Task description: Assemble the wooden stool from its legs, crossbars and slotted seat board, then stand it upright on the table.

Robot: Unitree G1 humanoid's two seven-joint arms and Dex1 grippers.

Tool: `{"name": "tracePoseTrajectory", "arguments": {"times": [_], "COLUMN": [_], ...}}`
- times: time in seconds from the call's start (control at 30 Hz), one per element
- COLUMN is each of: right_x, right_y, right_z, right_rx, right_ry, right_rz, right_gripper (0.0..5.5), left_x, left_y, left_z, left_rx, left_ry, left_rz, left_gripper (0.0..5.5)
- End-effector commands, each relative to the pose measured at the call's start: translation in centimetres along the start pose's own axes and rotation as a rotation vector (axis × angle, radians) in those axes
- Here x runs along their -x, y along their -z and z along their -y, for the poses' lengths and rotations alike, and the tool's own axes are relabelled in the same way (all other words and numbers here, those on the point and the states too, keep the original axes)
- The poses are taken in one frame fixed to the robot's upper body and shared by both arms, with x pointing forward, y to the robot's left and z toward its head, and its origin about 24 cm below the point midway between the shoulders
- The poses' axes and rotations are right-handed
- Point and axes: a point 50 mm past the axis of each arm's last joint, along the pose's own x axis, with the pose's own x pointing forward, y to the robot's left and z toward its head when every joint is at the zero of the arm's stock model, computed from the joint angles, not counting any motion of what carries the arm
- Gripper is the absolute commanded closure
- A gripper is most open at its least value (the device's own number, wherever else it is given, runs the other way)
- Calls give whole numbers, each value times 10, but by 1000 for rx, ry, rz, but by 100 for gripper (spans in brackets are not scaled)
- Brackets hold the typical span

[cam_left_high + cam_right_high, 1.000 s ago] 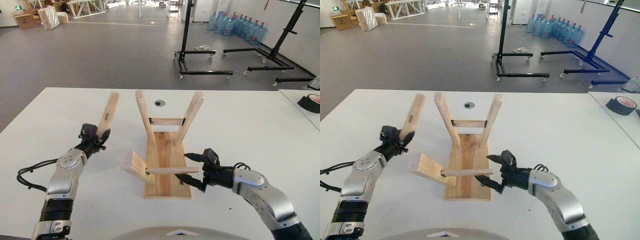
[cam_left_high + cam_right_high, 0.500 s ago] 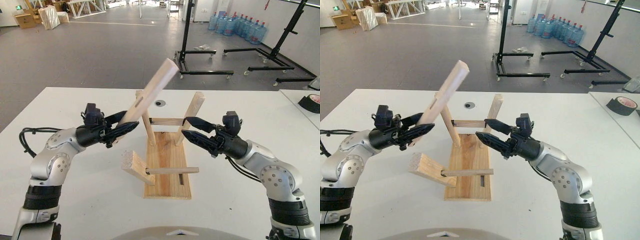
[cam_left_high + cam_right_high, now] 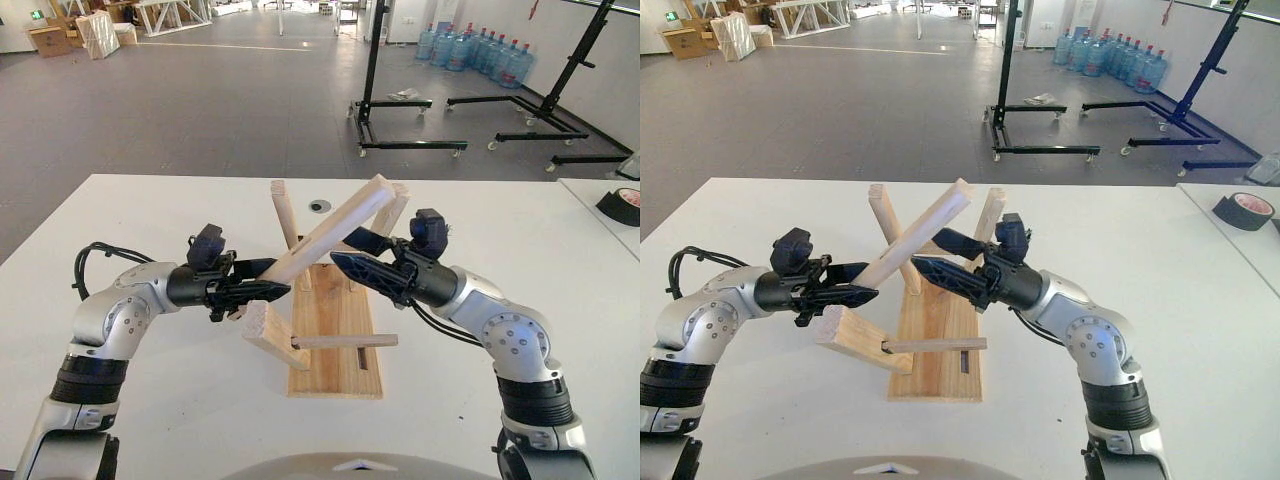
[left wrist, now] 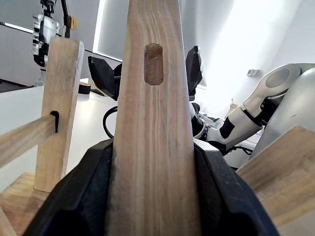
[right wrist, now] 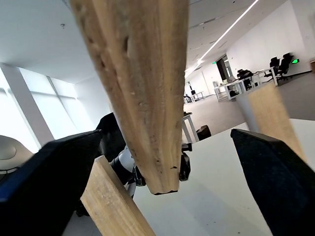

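Centre-left in the left eye view, the left gripper [image 3: 262, 278] is clenched on the lower end of a loose leg [image 3: 330, 228], which slants up toward the upper right; the right gripper [image 3: 340, 245] is spread wide, its fingers [image 5: 275, 177] either side of that leg without pinching it; below them the slotted seat board [image 3: 340, 368] lies flat on the white table [image 3: 480, 220], two legs [image 3: 281, 205] standing at its far end; a third leg [image 3: 268, 333] stands at its near end, joined to a crossbar [image 3: 345, 341].
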Motion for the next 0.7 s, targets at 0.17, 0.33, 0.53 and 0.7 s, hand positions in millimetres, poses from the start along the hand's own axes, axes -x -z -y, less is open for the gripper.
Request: {"name": "tracePoseTrajectory", "arguments": {"times": [0.17,0.33,0.53,0.7], "right_x": [-13,-12,-16,-15], "right_y": [5,7,-4,-10], "right_z": [-2,-3,-10,-8], "right_rx": [5,3,40,75], "right_ry": [-47,-55,-86,-38], "right_rz": [-25,-29,-34,-12], "right_gripper": [210,298,344,346], "left_x": [-3,-4,-1,-4], "left_y": [5,3,0,-7], "left_z": [3,3,6,3], "left_rx": [-22,-19,0,21], "left_ry": [3,7,24,-12], "left_rz": [-62,-52,0,58], "left_gripper": [348,348,348,348]}}
